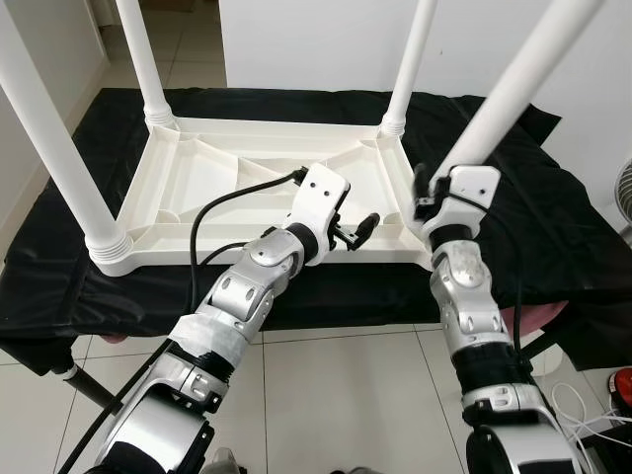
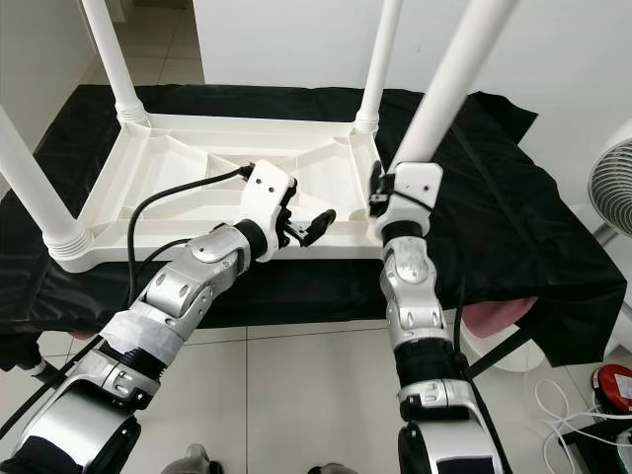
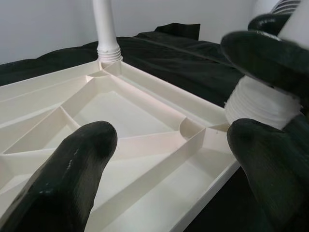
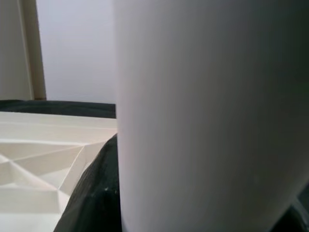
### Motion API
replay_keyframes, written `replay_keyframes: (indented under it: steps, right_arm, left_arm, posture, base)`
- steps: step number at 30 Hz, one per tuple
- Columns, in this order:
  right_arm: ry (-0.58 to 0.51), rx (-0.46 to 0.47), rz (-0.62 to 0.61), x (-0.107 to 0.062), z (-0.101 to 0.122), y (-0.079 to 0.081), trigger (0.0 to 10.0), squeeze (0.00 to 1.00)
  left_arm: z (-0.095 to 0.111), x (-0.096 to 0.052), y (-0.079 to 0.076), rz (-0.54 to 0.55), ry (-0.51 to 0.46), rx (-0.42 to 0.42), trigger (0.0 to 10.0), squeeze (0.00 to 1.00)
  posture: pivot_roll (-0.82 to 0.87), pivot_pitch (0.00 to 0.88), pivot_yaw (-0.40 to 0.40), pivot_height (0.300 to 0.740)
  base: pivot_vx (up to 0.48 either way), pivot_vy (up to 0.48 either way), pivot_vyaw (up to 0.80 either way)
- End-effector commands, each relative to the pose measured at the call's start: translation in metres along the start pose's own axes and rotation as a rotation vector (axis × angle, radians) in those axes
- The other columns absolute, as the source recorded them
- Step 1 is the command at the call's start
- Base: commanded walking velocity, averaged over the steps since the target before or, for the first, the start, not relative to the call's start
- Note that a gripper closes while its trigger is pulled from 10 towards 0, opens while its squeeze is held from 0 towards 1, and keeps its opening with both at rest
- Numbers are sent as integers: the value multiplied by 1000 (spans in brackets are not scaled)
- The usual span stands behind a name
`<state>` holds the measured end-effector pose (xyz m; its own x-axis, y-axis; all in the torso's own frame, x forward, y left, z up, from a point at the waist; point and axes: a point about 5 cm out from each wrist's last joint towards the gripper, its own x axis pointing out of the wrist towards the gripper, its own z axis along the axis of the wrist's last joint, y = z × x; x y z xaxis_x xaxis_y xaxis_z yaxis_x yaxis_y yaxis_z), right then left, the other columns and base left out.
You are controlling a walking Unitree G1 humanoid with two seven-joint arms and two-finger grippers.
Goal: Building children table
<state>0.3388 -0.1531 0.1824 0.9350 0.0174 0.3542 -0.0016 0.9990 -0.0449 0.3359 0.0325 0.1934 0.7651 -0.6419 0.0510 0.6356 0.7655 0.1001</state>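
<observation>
A white plastic tabletop [image 1: 197, 168] lies upside down on a black cloth. Three white legs stand in its corners: far left [image 1: 143, 59], far right [image 1: 410, 59] and near left [image 1: 49, 148]. My right gripper [image 1: 432, 200] is shut on the lower end of a fourth white leg [image 1: 513, 89], which leans to the right over the near right corner. Its ribbed end [image 3: 260, 104] sits in that corner's socket. My left gripper [image 1: 357, 227] is open over the near rim, just left of that corner, with nothing between its fingers [image 3: 72, 179].
The black cloth [image 1: 553, 227] covers a low table and drapes over its edges. A fan [image 2: 612, 188] stands at the right. A red object [image 2: 617, 380] and white cables lie on the tiled floor at the near right. Walls are close behind.
</observation>
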Motion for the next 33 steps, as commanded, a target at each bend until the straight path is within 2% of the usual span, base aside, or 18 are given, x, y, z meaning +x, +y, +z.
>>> replay_keyframes:
  steps: [1,7,9,11,13,16,21,22,26,33]
  right_arm:
    - [-37,15,13,0,7,2,10000,0]
    - [-30,19,32,-8,3,4,10000,0]
    - [-29,19,30,-10,2,2,10000,0]
    - [-32,16,25,-9,2,0,10000,0]
    - [-38,11,15,-8,4,-3,10000,0]
    - [-44,3,7,-8,6,-6,10000,0]
    - [-46,-3,-1,-8,6,-8,10000,0]
    - [-49,-7,-12,-10,8,-11,10000,0]
    - [-49,-12,-21,-10,8,-12,10000,0]
    - [-47,-29,-32,-11,8,-13,10000,0]
  left_arm:
    - [1,-2,4,40,-19,10,10000,0]
    - [-5,-10,5,3,-26,44,10000,0]
    - [-17,-15,0,-67,16,94,10000,0]
    - [-23,-15,-1,-87,49,109,10000,0]
    - [-34,-13,-2,-109,125,147,10000,0]
    - [-40,-10,0,-108,171,153,10000,0]
    - [-43,-7,1,-99,196,156,10000,0]
    - [-47,-3,3,-95,244,177,10000,0]
    - [-51,1,5,-93,294,199,10000,0]
    - [-53,8,6,-119,352,190,10000,0]
  posture:
    - [10,27,-32,740]
    - [13,32,-39,740]
    - [13,36,-37,740]
    - [11,35,-35,740]
    - [4,33,-26,740]
    - [-2,32,-20,740]
    - [-8,32,-14,740]
    - [-15,34,-5,740]
    - [-19,33,2,740]
    - [-34,25,18,740]
  base:
    - [0,0,0]
    - [0,0,0]
    - [0,0,0]
    - [0,0,0]
    - [0,0,0]
    - [0,0,0]
    - [0,0,0]
    - [0,0,0]
    - [0,0,0]
    - [0,0,0]
